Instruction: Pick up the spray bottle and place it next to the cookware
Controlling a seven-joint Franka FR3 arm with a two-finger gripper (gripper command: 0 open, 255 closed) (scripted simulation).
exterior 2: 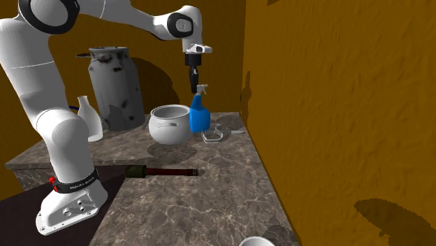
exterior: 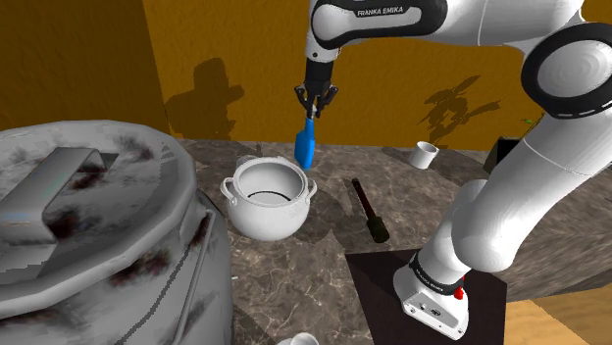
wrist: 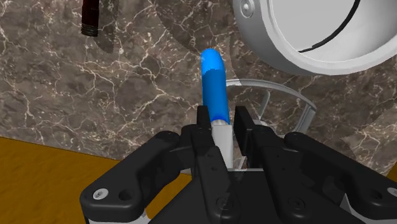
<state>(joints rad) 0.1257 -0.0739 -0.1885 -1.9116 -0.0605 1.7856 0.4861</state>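
A blue spray bottle (exterior: pixel 305 145) with a white head hangs in the air, my gripper (exterior: pixel 315 105) shut on its top. It hangs just beyond the rim of a white two-handled pot (exterior: pixel 267 198), the cookware, on the marble counter. From the second exterior view the spray bottle (exterior 2: pixel 199 115) hangs beside the pot (exterior 2: pixel 170 124), on its right, under the gripper (exterior 2: pixel 195 85). In the wrist view the black fingers (wrist: pixel 203 125) clasp the white neck of the spray bottle (wrist: pixel 214 86), and the pot (wrist: pixel 318 33) lies close beside it below.
A large worn metal can (exterior: pixel 93 235) fills the shoulder view's left. A dark stick grenade lies on the counter (exterior: pixel 294 274). A white cup (exterior: pixel 425 154) stands far back. A clear glass item (exterior 2: pixel 214 133) lies by the pot, a white vase (exterior 2: pixel 89 119) further off. An orange wall (exterior 2: pixel 328 105) borders the counter.
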